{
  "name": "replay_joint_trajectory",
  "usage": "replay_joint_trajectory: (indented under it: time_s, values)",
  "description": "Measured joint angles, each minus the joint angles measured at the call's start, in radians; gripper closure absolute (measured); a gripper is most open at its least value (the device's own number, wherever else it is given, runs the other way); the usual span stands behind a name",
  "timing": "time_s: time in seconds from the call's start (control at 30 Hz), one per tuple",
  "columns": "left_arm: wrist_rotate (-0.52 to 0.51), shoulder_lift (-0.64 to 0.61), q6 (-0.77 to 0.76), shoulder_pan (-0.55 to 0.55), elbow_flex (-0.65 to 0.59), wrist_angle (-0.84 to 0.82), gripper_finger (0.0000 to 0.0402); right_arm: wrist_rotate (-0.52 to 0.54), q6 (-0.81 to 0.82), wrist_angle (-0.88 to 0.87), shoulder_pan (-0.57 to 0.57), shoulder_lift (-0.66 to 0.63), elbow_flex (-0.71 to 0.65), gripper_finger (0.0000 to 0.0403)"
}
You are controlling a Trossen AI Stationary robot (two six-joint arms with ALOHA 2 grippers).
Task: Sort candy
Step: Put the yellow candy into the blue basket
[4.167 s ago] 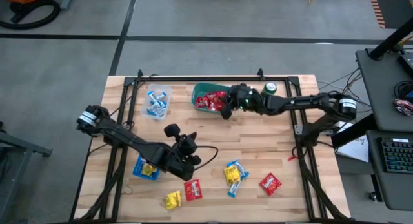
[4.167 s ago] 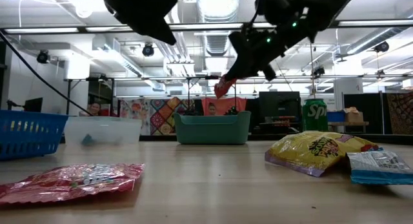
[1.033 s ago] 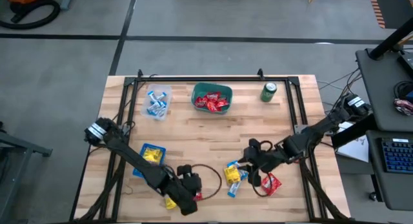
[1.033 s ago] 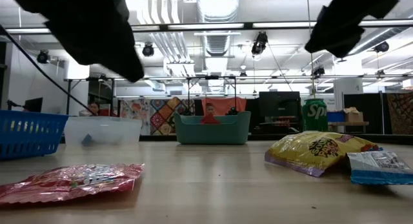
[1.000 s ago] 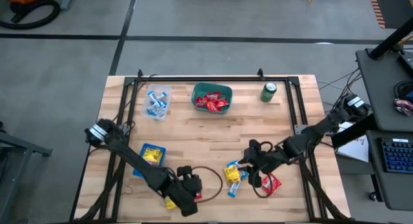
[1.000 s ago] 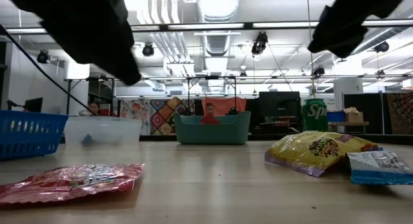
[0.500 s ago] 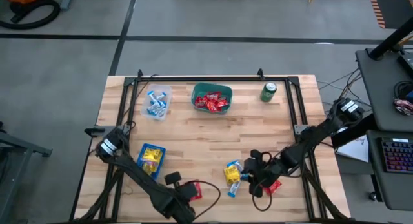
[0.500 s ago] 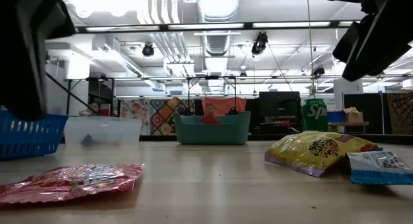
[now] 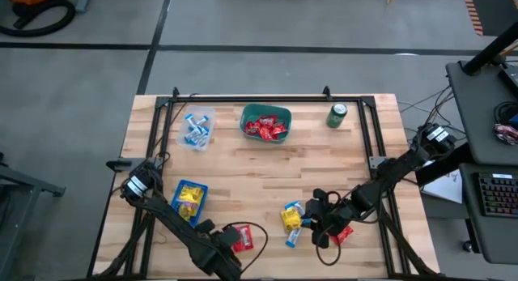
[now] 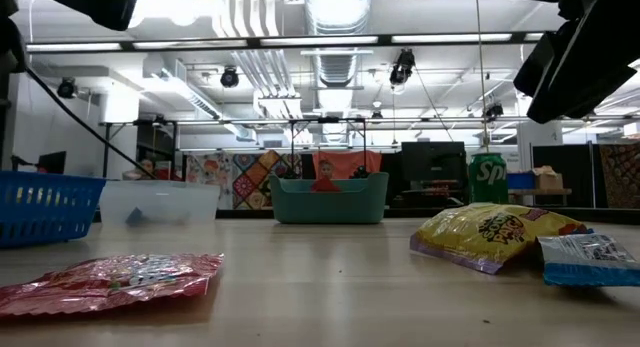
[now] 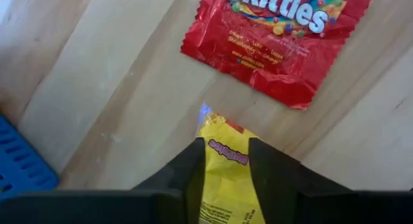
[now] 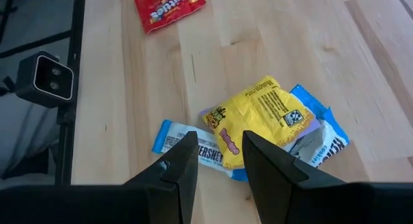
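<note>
Using the green bin [image 9: 266, 123] of red packets as the landmark: well toward the table's front edge from it, one red Skittles packet [image 11: 279, 31] lies flat. Just beside it, the left gripper [image 11: 226, 164] has its fingers partly open over one yellow packet [image 11: 227, 173]. Off to the right of those, the right gripper [image 12: 219, 154] hangs slightly open and empty over a pile [image 12: 258, 128]: one yellow packet and at least two blue-and-white wrappers.
</note>
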Motion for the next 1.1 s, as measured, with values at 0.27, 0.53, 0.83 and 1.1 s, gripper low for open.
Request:
replay_joint_trajectory:
  time_s: [0.27, 0.53, 0.83, 1.1]
  values:
    - [-0.017, 0.002, -0.025, 0.000, -0.001, 0.015, 0.0252, 0.000, -0.001, 0.000, 0.000, 0.000, 0.000, 0.0287]
    - [-0.041, 0.052, -0.044, 0.000, -0.004, 0.036, 0.0259, 0.000, -0.001, 0.012, 0.000, -0.001, 0.000, 0.0287]
    - [-0.051, 0.074, -0.044, -0.007, -0.003, 0.046, 0.0306, -0.001, -0.001, 0.018, 0.000, -0.001, 0.000, 0.0287]
    - [-0.049, 0.071, -0.037, -0.019, -0.004, 0.037, 0.0396, 0.000, -0.002, 0.026, 0.000, -0.001, 0.000, 0.0287]
